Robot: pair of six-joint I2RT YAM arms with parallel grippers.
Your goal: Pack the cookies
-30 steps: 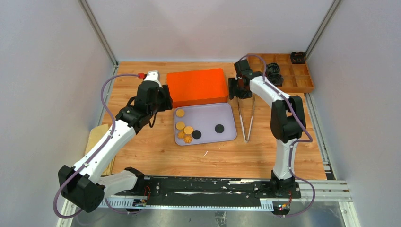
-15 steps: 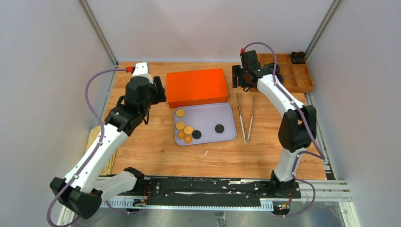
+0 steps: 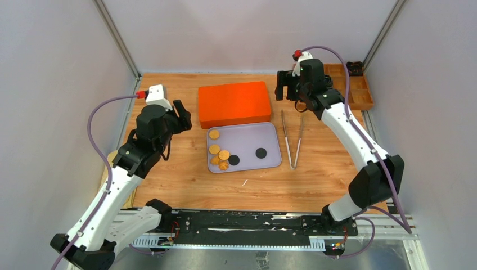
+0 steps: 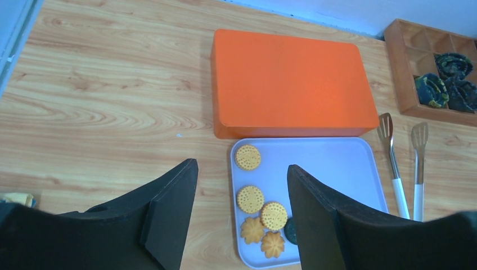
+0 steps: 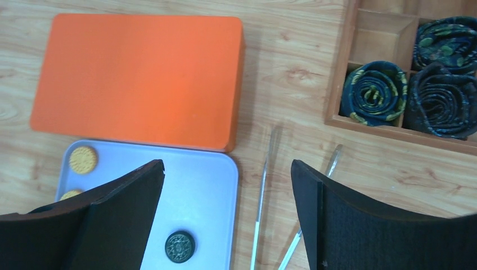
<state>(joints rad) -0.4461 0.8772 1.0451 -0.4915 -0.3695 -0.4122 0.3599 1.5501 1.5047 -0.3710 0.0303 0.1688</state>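
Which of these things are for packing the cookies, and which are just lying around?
For the job:
- cookies
- pale tray they lie on
- orange box, probably where they go
- tongs, probably for lifting them

Just lying about:
- wooden divided box
- dark rolled cloths inside it

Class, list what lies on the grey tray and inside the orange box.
On the tray: three round golden cookies, two flower-shaped ones and two black ones. The closed orange box hides its contents.
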